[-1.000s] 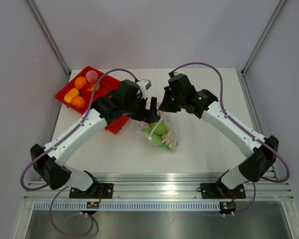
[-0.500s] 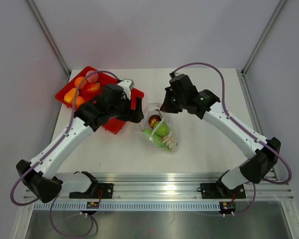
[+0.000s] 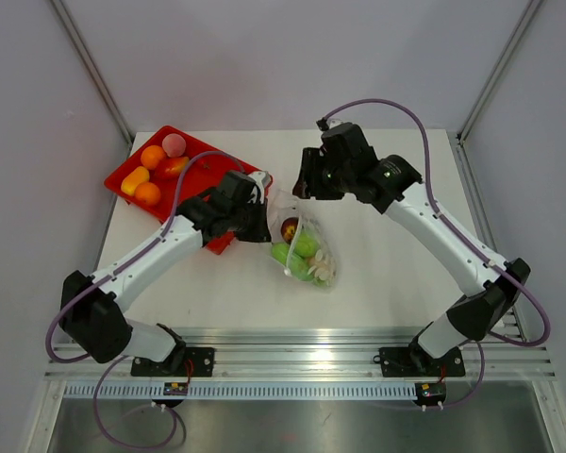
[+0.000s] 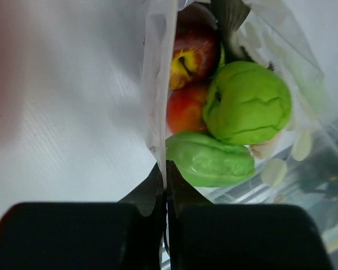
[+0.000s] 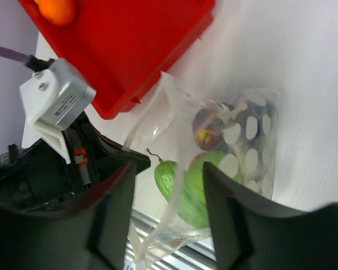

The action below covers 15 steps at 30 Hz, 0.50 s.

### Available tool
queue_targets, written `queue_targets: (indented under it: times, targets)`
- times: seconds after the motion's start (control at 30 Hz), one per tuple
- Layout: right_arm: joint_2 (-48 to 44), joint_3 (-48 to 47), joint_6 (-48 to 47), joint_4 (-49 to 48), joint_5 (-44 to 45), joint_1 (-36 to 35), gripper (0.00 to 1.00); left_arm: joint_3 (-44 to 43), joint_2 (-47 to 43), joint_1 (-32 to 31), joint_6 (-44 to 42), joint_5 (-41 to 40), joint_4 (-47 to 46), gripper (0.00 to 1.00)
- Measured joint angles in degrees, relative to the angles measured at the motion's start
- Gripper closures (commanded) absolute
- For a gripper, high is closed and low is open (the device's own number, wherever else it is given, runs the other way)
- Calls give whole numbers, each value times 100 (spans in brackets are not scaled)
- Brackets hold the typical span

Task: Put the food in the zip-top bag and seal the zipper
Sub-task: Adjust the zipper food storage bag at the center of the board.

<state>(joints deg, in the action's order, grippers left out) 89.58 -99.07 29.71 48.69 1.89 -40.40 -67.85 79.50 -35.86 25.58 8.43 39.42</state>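
The left tool [image 4: 165,188] is clenched on the left edge of the zip-top bag [image 4: 158,84], with the red tray [image 5: 141,50] just beside it on the left. The right tool [image 5: 169,185] hangs released over the bag's far side, nothing between its fingers. The bag lies on the table [image 3: 396,255], holding a red apple [image 4: 191,53] and green fruits [image 4: 248,101]. The tray holds oranges [image 3: 152,156] and a pink fruit [image 3: 174,143].

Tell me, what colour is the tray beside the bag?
Red. The tray shows best in the top external view.
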Motion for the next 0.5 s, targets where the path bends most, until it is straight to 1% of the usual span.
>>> queue_targets:
  times: [0.07,0.17,0.23,0.37,0.5]
  targets:
    - [-9,-210,-162,-37,20,0,35,-57,-4,-2,275,63,-114,100]
    - [-236,-190,-472,-140,28,-7,31,7,-122,-7,1036,66,-481,100]
    - [-538,50,-726,-319,94,-37,30,186,-317,-7,1554,22,-750,100]
    - [-1307,804,-1169,-549,404,-293,26,328,-608,-7,2332,-251,-859,100]
    - [-1967,1504,-1414,-710,883,-905,26,308,-612,-7,2739,-483,-868,100]
